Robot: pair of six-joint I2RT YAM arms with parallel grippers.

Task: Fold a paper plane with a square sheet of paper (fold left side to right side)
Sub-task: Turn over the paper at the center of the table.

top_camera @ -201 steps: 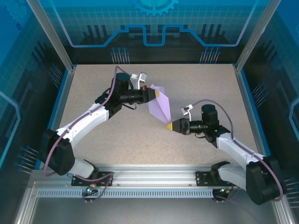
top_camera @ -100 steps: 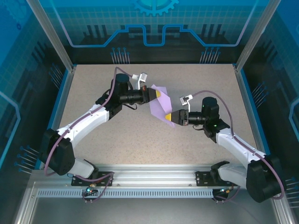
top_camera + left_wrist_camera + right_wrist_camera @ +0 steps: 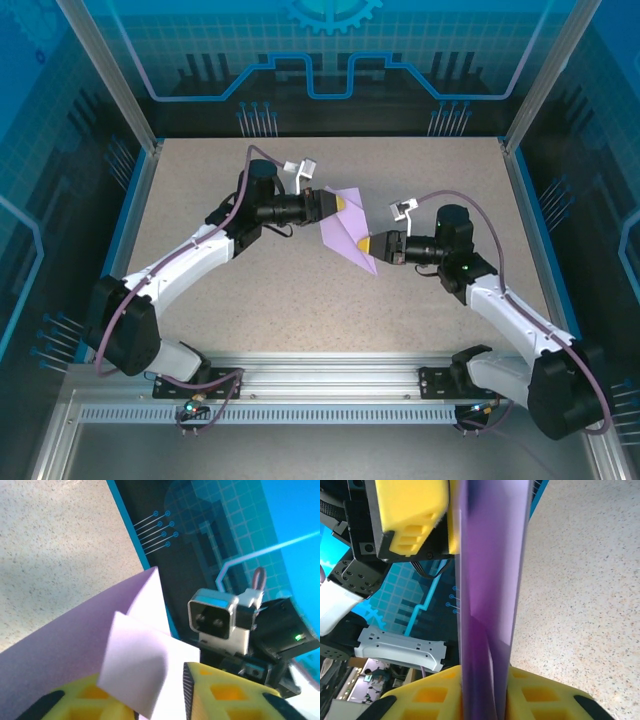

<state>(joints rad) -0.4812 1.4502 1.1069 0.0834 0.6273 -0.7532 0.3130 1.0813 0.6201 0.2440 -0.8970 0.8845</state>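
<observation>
**Top external view: paper hung between two grippers, mid-fold**

From above, on the left, we saw the left gripper (image 3: 340,203) at the upper corner of the paper (image 3: 345,232). Its wrist view showed its yellow pads (image 3: 80,700) standing a little apart with the paper's edge lying loosely between them, not pinched as far as we could judge.

The lavender paper sat mid-surface (image 3: 250,290) between the two arms. It was narrowed to a pointed, kite-like shape and appeared to be lifted off the speckled top.

On the right, the right gripper (image 3: 366,243) met the paper's lower right edge. In its own view the paper filled the narrow gap between its pads. We could not tell whether they were truly bearing on it.

We judged this to be a change of grip partway through the folding, with creases made but no finished dart. The next move called for a firm pinch on the right before the left drew clear, or the thin paper would sag or drop.

The top view gave us the outline. The left wrist view gave a paler flap (image 3: 137,670) folded over the sheet, with the right arm's wrist camera (image 3: 212,617) behind it. The right wrist view gave the paper nearly edge-on and blurred.
</observation>
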